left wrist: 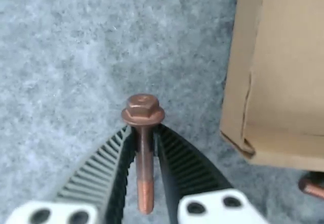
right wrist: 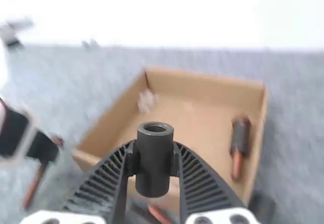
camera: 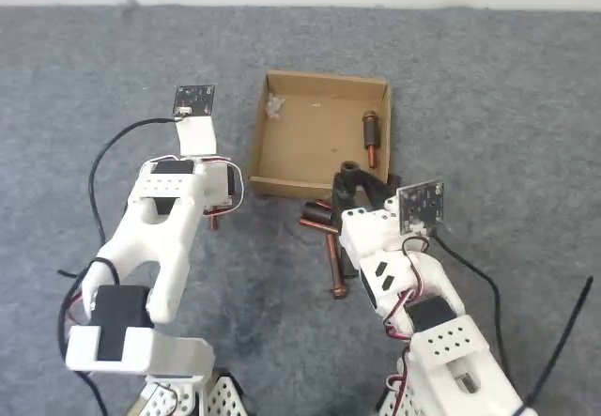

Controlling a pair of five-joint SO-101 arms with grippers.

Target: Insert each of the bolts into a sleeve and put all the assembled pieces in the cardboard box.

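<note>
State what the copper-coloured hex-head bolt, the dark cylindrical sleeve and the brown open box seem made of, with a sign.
The copper-coloured hex-head bolt: likely metal, coppery finish, dull sheen. The dark cylindrical sleeve: blackened metal or plastic, matte and smooth; I cannot tell which. The brown open box: cardboard, matte walls, creased corner.

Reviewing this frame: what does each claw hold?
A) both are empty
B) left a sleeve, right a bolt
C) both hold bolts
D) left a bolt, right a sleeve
D: the left claw grips a copper bolt by its shank, and the right claw grips a black sleeve.
</note>
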